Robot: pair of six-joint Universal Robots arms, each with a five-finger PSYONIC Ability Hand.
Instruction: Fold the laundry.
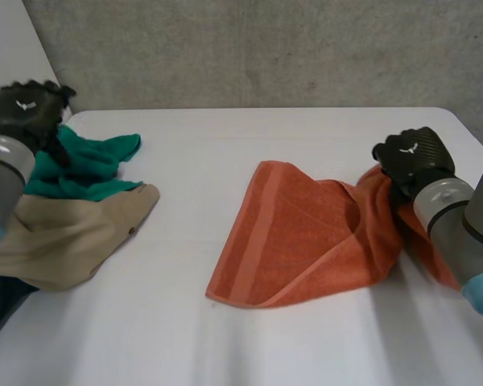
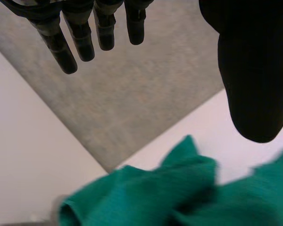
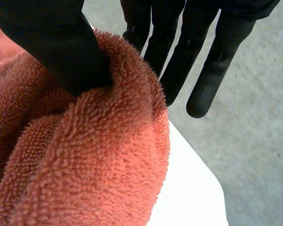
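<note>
Orange towel [image 1: 298, 241] lies mostly flat across the middle and right of the table [image 1: 225, 346]. Your right hand [image 1: 410, 161] pinches one fat fold between thumb and fingers [image 3: 207, 70]; it may slip out. Your left hand [image 1: 24, 112] hangs wide, empty.

White table [image 1: 249, 137] against a grey concrete wall [image 1: 266, 48]

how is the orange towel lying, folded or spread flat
Partly folded: a flap of the orange towel lies doubled over itself, and the right hand pinches its bunched edge.
</note>
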